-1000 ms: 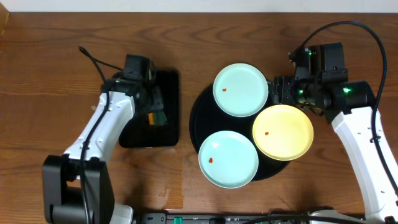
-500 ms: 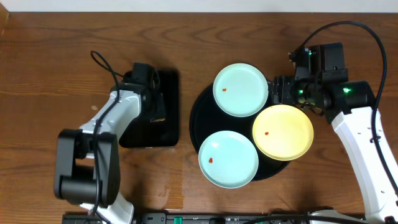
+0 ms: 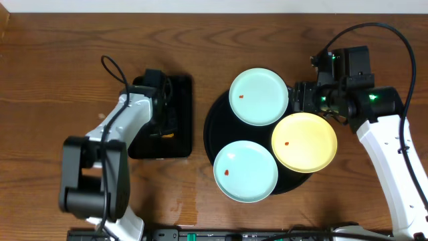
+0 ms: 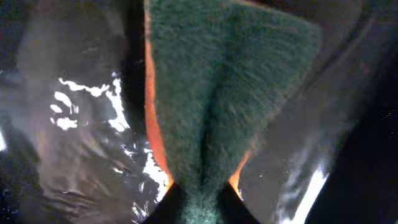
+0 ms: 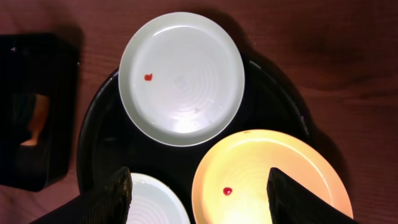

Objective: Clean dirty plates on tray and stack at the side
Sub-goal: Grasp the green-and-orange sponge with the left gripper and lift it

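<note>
Three plates lie on the round black tray (image 3: 208, 130): a mint one (image 3: 259, 96) at the back, a mint one (image 3: 245, 171) at the front and a yellow one (image 3: 304, 142) on the right. Each has a small red spot. My left gripper (image 3: 164, 120) is down in the rectangular black tray (image 3: 180, 90). In the left wrist view it (image 4: 200, 208) is shut on a green and orange sponge (image 4: 217, 93). My right gripper (image 3: 297, 100) hovers over the round tray's right rim. In the right wrist view it (image 5: 205, 205) is open and empty above the yellow plate (image 5: 267, 180).
Brown wooden table (image 3: 53, 80) all round. The rectangular black tray stands left of the round tray with a narrow gap between them. It shows at the left edge of the right wrist view (image 5: 37, 143). A black cable (image 3: 110, 67) loops behind my left arm.
My left arm has lowered into the rectangular tray and its gripper now covers the sponge, which lay in plain view a second ago. The right arm and the plates have not moved.
</note>
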